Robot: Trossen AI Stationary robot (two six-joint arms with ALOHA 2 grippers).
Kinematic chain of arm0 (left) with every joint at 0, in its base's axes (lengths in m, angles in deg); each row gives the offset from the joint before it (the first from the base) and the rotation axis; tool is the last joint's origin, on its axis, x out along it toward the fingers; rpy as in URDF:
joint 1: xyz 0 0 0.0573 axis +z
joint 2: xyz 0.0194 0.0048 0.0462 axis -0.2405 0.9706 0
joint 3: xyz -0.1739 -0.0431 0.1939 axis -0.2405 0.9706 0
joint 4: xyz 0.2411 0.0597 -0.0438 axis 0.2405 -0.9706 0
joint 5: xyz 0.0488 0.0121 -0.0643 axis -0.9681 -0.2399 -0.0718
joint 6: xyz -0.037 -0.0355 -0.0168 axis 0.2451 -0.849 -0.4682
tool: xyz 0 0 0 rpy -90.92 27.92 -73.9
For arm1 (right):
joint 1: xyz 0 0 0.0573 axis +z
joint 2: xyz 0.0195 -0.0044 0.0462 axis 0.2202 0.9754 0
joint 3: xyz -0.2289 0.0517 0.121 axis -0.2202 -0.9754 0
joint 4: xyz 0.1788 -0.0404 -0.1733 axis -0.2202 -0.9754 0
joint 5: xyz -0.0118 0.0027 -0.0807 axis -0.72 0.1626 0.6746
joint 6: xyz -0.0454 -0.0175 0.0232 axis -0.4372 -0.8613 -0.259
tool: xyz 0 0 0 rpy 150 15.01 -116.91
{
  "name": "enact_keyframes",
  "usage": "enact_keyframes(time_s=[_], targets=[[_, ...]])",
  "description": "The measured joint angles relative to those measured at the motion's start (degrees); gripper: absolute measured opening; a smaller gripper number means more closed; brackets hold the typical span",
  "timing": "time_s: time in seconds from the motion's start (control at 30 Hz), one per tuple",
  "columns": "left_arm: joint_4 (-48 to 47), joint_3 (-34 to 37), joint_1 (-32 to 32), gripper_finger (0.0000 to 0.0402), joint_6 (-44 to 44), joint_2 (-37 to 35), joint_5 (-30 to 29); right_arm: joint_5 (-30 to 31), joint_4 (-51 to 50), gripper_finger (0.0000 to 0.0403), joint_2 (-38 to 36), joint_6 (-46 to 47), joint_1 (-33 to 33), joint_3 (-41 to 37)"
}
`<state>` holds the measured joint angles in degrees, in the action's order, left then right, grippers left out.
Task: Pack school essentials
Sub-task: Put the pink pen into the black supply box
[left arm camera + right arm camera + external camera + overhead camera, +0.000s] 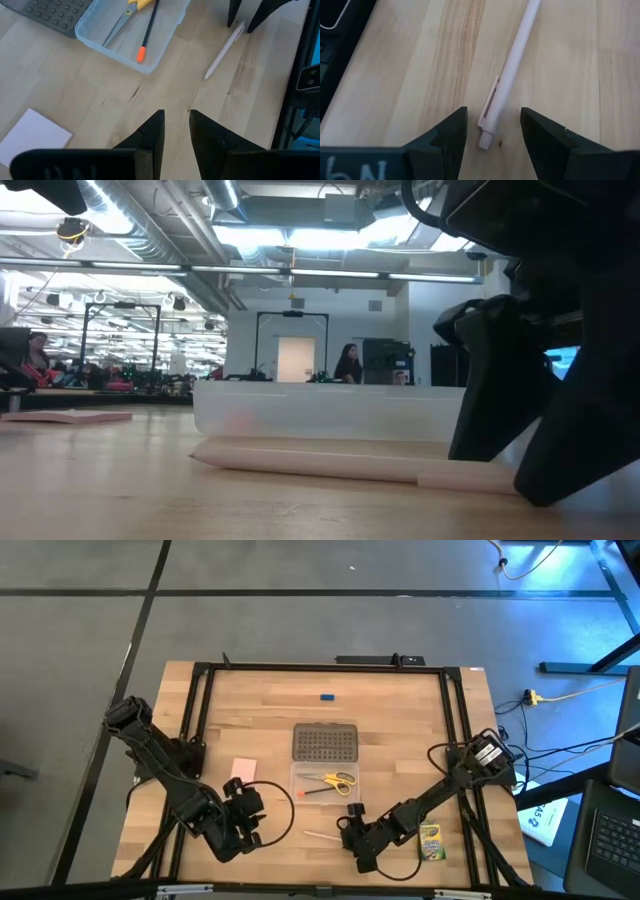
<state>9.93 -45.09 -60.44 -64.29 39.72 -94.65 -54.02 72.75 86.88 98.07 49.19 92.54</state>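
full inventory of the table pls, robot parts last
clear case: 1, clear plastic, table centre, lid off
lid: 1, grey dotted, on the table directly behind the case
scissors: 1, yellow handles, inside the case
pencil: 1, dark with orange tip, inside the case
pen: 1, pale pink, on the table in front of the case, clip end between the right hand's fingers
pad: 1, pink, left of the case
crayon box: 1, green and yellow, front right
block: 1, blue, far side of the table
left hand: fingers slightly apart, empty, front left
right hand: open, straddling the pen
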Motion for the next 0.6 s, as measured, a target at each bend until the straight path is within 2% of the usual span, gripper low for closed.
enact_keyframes(time_s=[0.6], targets=[[0.02,0.0,0.0,0.0083,0.0,0.0,0.0,0.11,0.1,0.0178,-0.11,-0.2,0.02,-1.01]])
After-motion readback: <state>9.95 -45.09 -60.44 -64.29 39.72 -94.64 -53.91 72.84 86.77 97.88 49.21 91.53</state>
